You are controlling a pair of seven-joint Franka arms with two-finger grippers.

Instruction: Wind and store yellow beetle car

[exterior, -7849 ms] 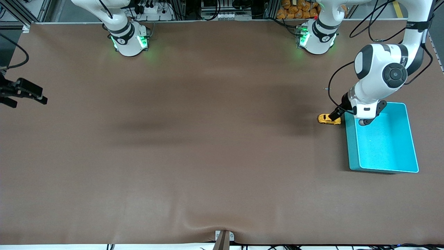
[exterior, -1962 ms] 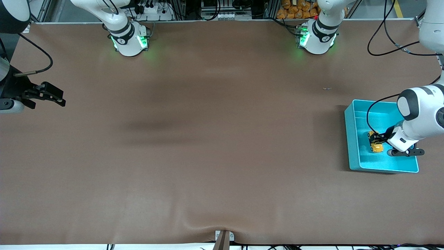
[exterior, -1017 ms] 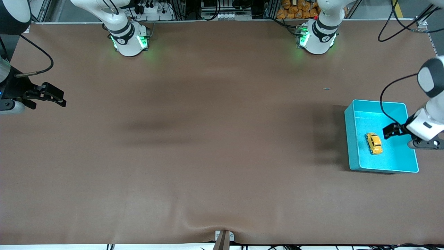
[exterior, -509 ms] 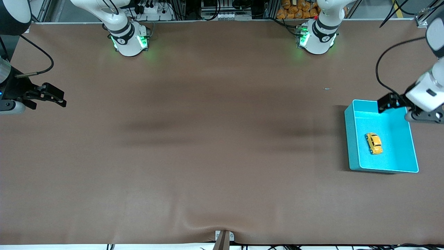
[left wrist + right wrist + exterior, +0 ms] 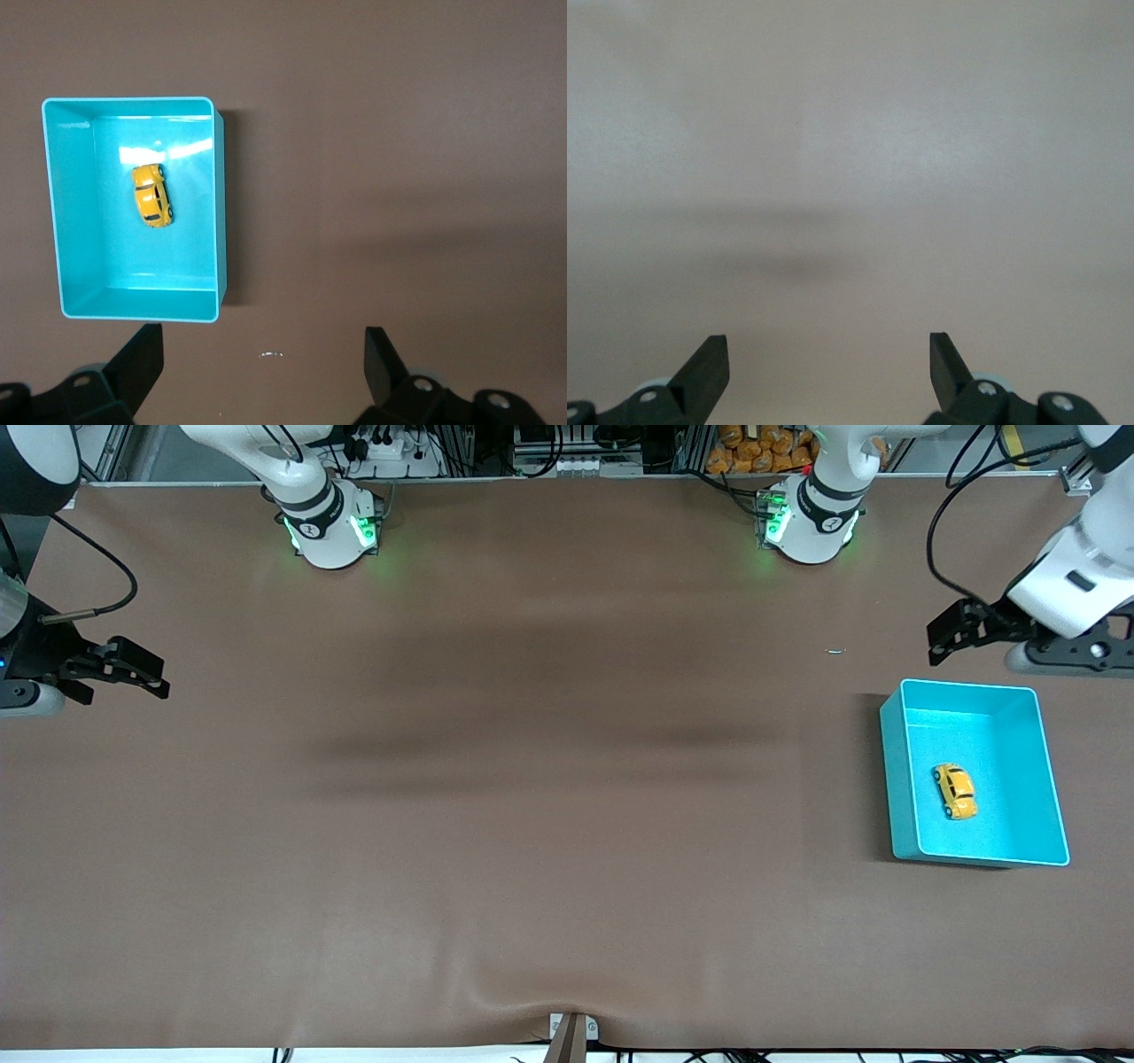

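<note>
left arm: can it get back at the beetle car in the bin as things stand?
Probably yes. The yellow beetle car lies alone in the open-topped turquoise bin, and the left pincer, open, hangs over bare table beside it.

A small yellow beetle-shaped toy car (image 5: pixel 151 195) lies inside a turquoise rectangular plastic bin (image 5: pixel 219 204) on the brown table (image 5: pixel 399 159); the left claw (image 5: pixel 263 359) hangs spread wide, empty.
</note>
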